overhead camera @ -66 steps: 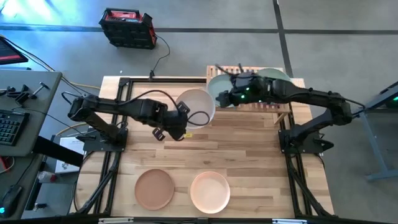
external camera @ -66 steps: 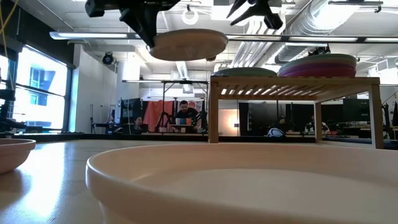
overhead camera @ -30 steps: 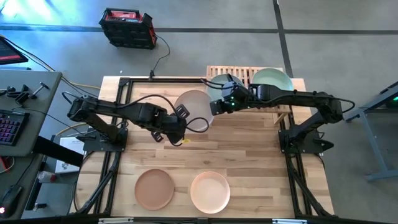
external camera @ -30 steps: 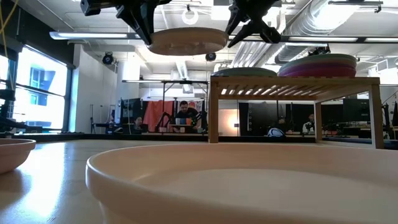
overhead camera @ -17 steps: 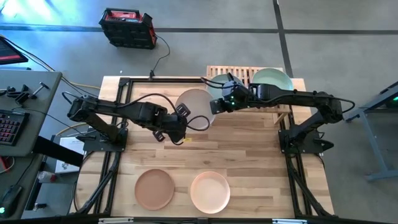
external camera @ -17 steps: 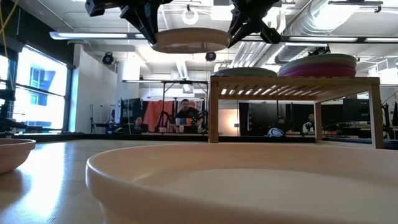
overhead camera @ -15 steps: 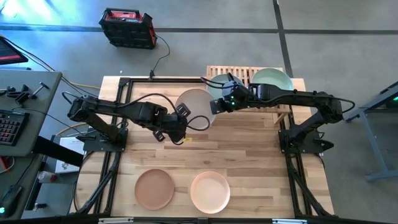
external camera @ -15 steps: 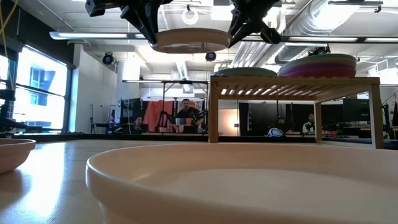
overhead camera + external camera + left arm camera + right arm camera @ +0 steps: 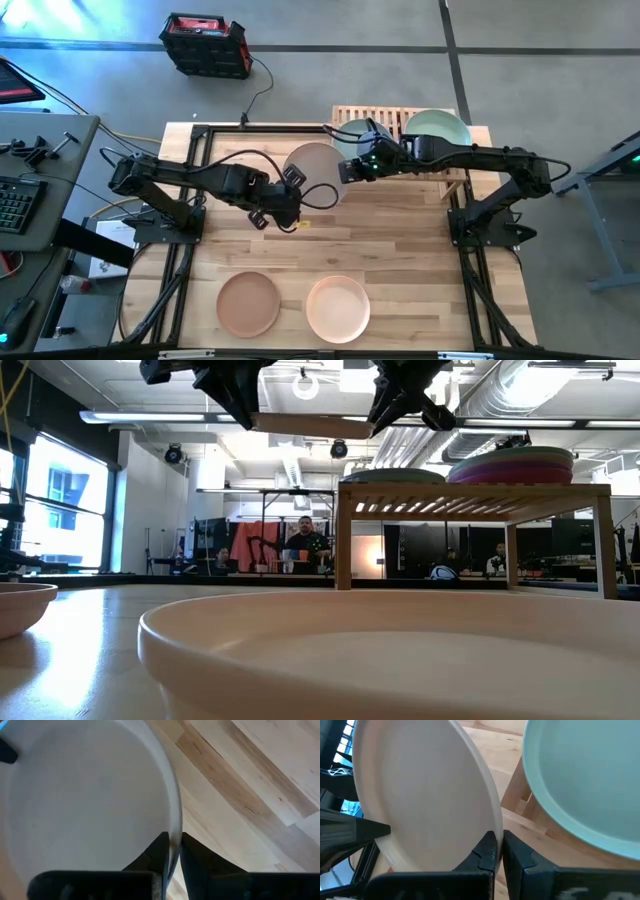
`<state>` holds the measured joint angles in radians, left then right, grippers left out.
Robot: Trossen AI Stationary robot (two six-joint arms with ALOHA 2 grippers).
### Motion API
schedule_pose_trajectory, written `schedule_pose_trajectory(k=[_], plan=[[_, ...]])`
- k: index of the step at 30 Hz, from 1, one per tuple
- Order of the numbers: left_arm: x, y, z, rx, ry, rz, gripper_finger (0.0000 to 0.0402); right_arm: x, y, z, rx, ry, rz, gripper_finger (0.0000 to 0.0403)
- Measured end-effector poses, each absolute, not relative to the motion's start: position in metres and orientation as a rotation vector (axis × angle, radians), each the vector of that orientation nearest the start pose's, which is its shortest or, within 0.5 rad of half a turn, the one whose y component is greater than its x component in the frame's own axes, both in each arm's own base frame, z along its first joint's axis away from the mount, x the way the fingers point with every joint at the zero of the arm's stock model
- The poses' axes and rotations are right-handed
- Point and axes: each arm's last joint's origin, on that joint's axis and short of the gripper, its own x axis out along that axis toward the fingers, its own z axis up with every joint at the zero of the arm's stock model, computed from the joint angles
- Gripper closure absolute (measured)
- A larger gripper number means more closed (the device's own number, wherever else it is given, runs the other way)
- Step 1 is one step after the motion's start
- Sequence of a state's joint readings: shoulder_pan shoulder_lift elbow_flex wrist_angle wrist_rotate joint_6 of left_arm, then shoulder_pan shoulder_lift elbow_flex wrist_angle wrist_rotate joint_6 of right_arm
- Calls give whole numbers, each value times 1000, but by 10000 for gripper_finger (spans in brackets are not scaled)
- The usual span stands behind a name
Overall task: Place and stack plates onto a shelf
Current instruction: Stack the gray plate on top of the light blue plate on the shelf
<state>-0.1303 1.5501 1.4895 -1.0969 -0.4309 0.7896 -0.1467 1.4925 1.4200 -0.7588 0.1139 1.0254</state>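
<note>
A cream plate (image 9: 315,170) hangs in the air over the table's far middle, between my two grippers. My left gripper (image 9: 296,203) is shut on its near-left rim, my right gripper (image 9: 347,170) on its right rim. In the low view the plate (image 9: 305,426) shows edge-on, high above the table. The wooden shelf (image 9: 395,152) stands at the far right. A sage plate (image 9: 354,135) lies on its left half, and a stack topped by a green plate (image 9: 437,128) on its right half. A tan plate (image 9: 248,303) and a beige plate (image 9: 338,308) rest on the near tabletop. My left gripper pinches the cream plate's rim (image 9: 173,837) between its two fingers (image 9: 159,851), one above and one below, coming steeply down from the table's left. The plate is lifted clear and about level. My right gripper pinches the opposite rim (image 9: 498,827) between its fingers (image 9: 487,849), coming steeply down from the table's right.
The shelf (image 9: 470,490) stands on legs, with open space beneath, and its stack (image 9: 512,463) rises above the sage plate (image 9: 393,476). The beige plate (image 9: 400,650) fills the low view's foreground. Black arm frames run along both table sides. People sit in the room beyond.
The cream plate has levelled out between the two grippers: in the low view its underside showed before and now only its thin edge shows. The left gripper has stayed nearly where it was; the right gripper has come down.
</note>
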Motion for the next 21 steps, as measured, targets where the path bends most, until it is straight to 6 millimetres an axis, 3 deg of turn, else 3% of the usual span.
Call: schedule_pose_trajectory(k=[12,21], plan=[[299,-28,326,881,1175,-159,293,309,-50,337,979,622,-669,403],[299,-23,328,880,1197,89,281,304,-54,334,993,675,-688,403]])
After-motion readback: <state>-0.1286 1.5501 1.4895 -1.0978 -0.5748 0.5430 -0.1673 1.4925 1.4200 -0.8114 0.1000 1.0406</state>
